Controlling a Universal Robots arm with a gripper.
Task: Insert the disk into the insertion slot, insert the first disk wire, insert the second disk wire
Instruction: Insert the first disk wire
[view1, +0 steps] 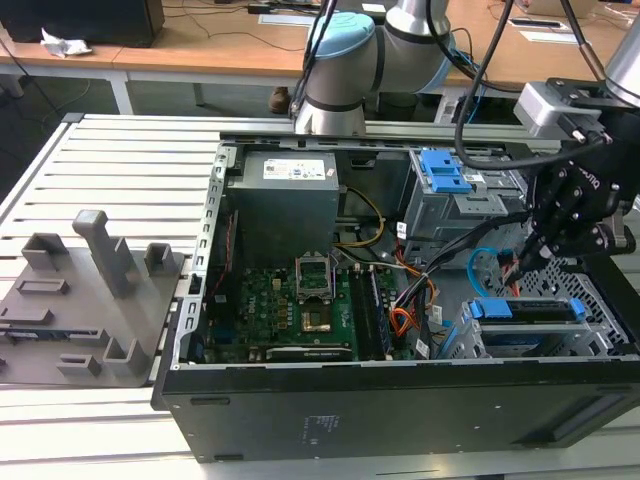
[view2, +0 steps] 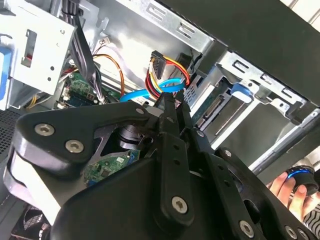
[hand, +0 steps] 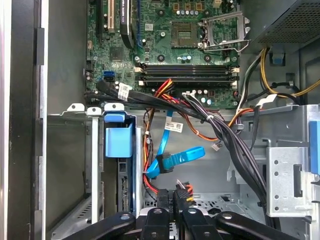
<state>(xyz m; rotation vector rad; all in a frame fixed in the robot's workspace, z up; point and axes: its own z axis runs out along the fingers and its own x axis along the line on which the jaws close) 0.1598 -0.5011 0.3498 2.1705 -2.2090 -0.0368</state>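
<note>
The disk (view1: 527, 309), in its blue carrier (hand: 119, 142), sits inside the insertion slot (view1: 590, 330) of the perforated grey cage at the case's front right. My gripper (view1: 527, 252) hangs just behind it. In both wrist views its fingers (hand: 164, 202) stand close together, shut on the first disk wire (hand: 183, 189), a black plug (view2: 159, 61) with red, yellow and black leads. The second disk wire (hand: 176, 157), a light-blue cable (view2: 150, 92) with a dark plug, curves loose right beside the fingertips (view2: 170, 107).
The taller grey cage with blue latches (view1: 445, 170) stands behind the gripper. A thick black cable bundle (hand: 235, 145) crosses the bay, with the motherboard (view1: 290, 300) beyond it. A person's hand (view2: 291, 189) holds a small device outside the case. A grey fixture plate (view1: 80, 300) lies at the exterior view's left.
</note>
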